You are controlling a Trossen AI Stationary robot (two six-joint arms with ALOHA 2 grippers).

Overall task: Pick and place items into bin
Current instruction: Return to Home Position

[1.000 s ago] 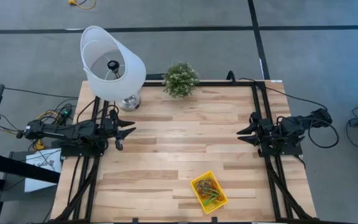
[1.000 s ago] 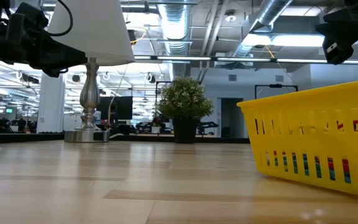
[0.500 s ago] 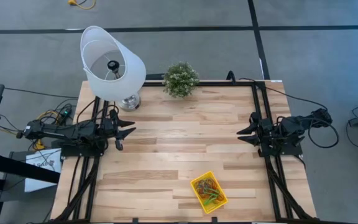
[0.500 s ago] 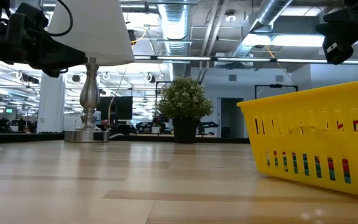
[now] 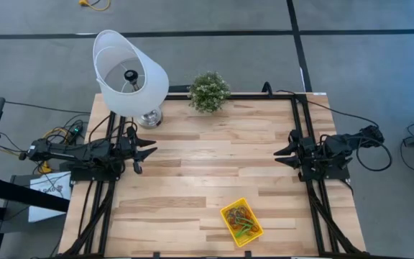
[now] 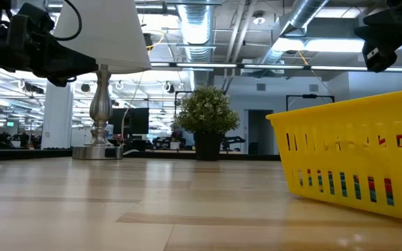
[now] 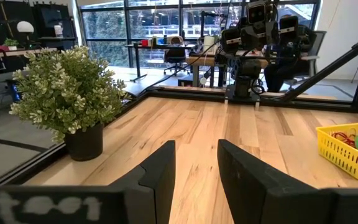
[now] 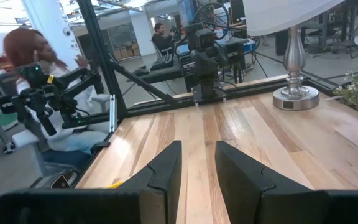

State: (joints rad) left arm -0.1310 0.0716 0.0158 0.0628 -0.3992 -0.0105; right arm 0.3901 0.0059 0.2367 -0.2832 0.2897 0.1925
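Note:
The yellow bin (image 5: 241,221) stands on the wooden table near its front edge, right of the middle. Several coloured band-like items (image 5: 241,219) lie inside it; the left wrist view shows red and green ones (image 7: 357,137) above the bin's rim (image 7: 344,138). The low view shows the bin's slotted wall (image 6: 354,164) up close. My left gripper (image 5: 152,151) hovers level at the table's left side, open and holding nothing. My right gripper (image 5: 279,154) hovers level at the right side, also open and holding nothing. Both are far from the bin.
A lamp with a white shade (image 5: 129,72) stands at the far left corner, its metal base (image 8: 296,94) on the table. A potted plant (image 5: 208,91) sits at the middle of the far edge. Black frame rails (image 5: 304,126) run along the table's sides. A person (image 8: 33,56) sits beyond the left side.

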